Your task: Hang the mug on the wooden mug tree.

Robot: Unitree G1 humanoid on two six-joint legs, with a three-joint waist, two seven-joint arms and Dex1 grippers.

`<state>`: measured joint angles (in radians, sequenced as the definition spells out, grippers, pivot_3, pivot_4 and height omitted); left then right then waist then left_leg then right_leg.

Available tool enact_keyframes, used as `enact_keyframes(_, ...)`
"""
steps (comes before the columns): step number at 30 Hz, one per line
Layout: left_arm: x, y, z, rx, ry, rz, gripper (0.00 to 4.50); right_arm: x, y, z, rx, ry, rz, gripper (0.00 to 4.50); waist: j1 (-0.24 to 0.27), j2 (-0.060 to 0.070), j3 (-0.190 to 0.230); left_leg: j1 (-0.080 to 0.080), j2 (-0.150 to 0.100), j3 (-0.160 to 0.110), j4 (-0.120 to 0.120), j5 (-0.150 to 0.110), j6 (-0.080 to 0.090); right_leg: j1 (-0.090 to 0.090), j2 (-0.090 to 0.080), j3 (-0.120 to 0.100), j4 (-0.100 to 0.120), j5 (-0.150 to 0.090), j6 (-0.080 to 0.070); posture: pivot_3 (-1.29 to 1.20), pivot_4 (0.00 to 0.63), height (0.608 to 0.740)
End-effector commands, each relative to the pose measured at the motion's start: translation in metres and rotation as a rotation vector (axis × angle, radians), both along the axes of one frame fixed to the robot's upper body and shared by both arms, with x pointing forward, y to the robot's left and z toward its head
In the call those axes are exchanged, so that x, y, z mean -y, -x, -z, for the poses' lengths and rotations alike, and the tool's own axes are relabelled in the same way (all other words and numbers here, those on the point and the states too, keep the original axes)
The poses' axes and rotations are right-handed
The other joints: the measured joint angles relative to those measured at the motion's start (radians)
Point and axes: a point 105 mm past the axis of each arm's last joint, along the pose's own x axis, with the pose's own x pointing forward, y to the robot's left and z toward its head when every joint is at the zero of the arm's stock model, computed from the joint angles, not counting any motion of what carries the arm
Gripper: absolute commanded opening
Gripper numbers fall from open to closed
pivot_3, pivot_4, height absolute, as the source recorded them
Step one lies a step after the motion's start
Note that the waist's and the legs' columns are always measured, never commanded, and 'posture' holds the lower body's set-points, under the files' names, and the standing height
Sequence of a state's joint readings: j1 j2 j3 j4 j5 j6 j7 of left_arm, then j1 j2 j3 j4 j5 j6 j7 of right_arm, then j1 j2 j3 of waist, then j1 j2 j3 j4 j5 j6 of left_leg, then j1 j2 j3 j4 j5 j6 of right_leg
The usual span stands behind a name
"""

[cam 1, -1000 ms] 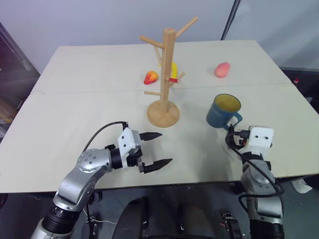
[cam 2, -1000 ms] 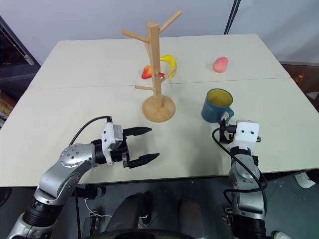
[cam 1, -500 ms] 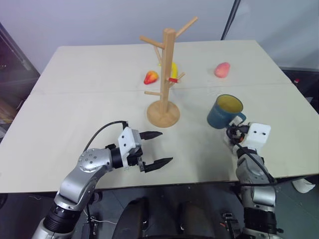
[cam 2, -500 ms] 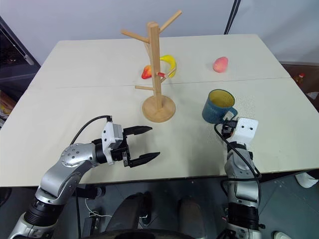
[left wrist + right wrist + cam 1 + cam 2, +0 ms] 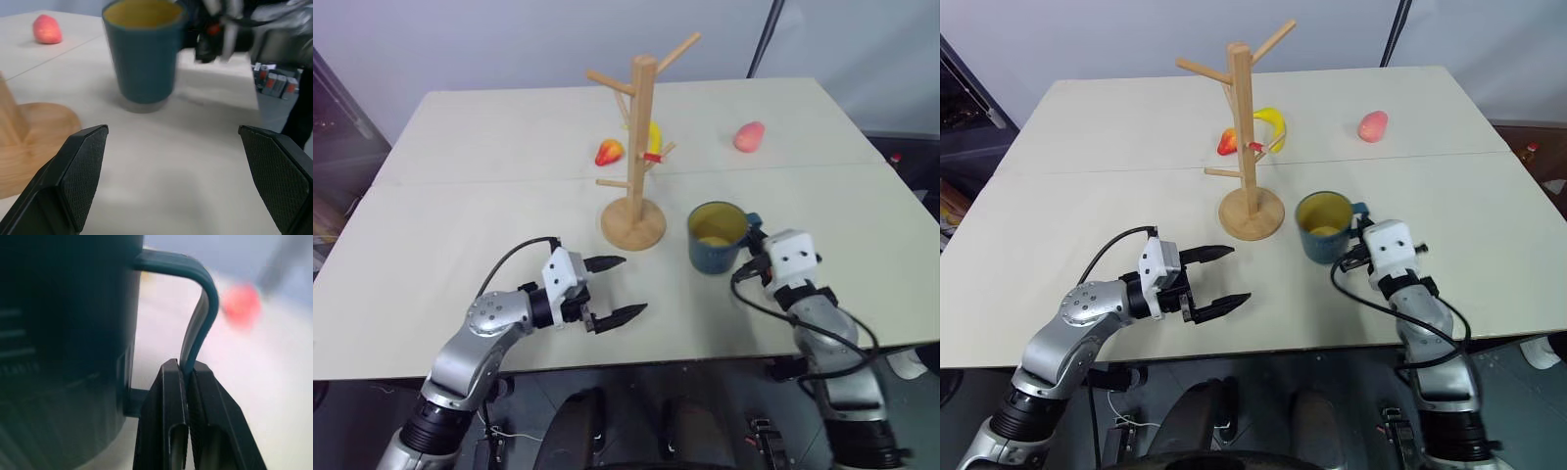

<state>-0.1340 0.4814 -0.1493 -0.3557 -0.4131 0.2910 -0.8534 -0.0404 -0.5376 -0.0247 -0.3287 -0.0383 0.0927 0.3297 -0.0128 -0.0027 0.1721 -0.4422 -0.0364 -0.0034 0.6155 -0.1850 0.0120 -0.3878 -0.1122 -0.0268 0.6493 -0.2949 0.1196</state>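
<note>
Right now the right gripper (image 5: 187,377) has its 2 black fingers pinched tight on the loop handle of the mug (image 5: 713,237), which sits upright right of centre in the left eye view, just right of the wooden mug tree (image 5: 637,157) and its disc base. Lower left, the left gripper (image 5: 612,290) hangs over the table (image 5: 470,196) with jaws spread wide, holding nothing, well apart from the mug.

The mug (image 5: 143,51) stands upright between the wooden mug tree (image 5: 29,142) base and the right tool (image 5: 215,34).
</note>
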Motion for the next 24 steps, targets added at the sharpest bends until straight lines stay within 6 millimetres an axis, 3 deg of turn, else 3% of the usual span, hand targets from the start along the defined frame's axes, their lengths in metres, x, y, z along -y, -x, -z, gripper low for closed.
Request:
enact_keyframes(1,-0.01,-0.008,-0.015,0.076,0.009,-0.033,4.5,-0.034,0.009,-0.043,0.136,0.154,-0.228,0.04,0.0,0.0,0.0,0.0,0.0,0.0,0.0,0.0,0.0,0.0,0.0,0.0,0.0,0.0,0.0,0.0,0.15,0.74)
enact_keyframes(8,-0.026,-0.016,-0.031,0.122,0.048,-0.087,4.5,-0.048,-0.009,-0.09,0.161,0.215,-0.294,0.04,0.008,-0.003,0.001,-0.001,0.0,0.0,0.001,0.0,0.0,0.0,-0.001,-0.001,0.0,0.0,0.001,0.0,0.15,0.74)
enact_keyframes(17,-0.055,-0.022,-0.055,0.14,0.091,-0.157,4.5,-0.067,-0.02,-0.109,0.146,0.259,-0.342,0.04,0.003,-0.003,0.002,-0.001,0.0,-0.001,0.001,0.0,0.0,0.0,-0.004,-0.001,0.0,0.0,0.001,0.0,0.15,0.74)
enact_keyframes(24,-0.06,-0.021,-0.062,0.138,0.093,-0.155,4.5,-0.075,-0.029,-0.115,0.134,0.271,-0.34,0.04,0.004,-0.003,0.002,-0.001,0.0,-0.001,0.0,0.0,0.0,0.0,-0.004,-0.001,0.0,0.0,0.001,0.0,0.15,0.74)
